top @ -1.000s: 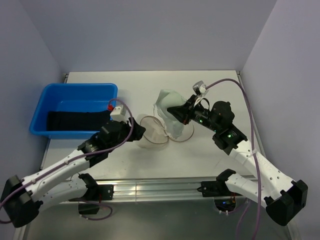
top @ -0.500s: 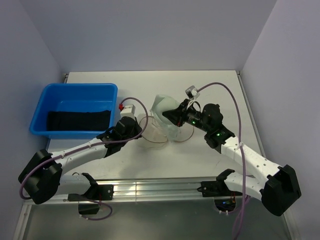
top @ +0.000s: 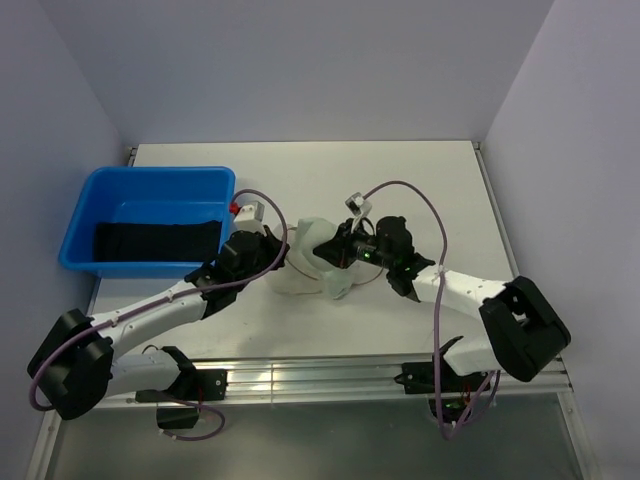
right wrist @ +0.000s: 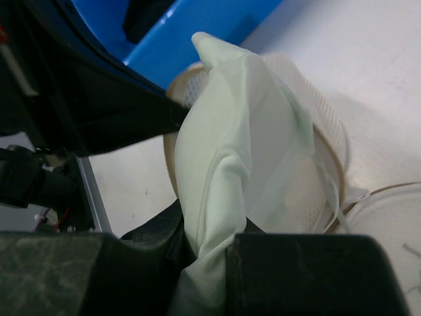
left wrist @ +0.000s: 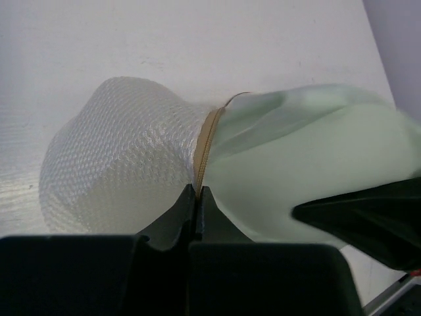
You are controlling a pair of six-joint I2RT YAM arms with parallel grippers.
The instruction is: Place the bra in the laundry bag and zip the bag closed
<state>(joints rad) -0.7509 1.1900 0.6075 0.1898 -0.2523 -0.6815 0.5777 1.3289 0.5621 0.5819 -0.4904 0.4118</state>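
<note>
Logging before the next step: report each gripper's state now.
Left gripper: closed on the laundry bag, at its tan rim.
Right gripper: closed on the bra.

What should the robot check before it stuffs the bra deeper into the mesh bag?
1. Left gripper pinching the tan rim of the laundry bag: ok, the fingers are shut on the rim.
2. Right gripper holding the bra: ok, the fabric is clamped between its fingers.
3. Bra lined up with the bag's mouth: ok, it lies right against the rim.
4. Bra fully inside: not ok, most of it bulges outside the rim.
5. Zip pull easy to find: cannot tell, it does not show in any view.
6. Bag zipped: not ok, the mouth is open.
</note>
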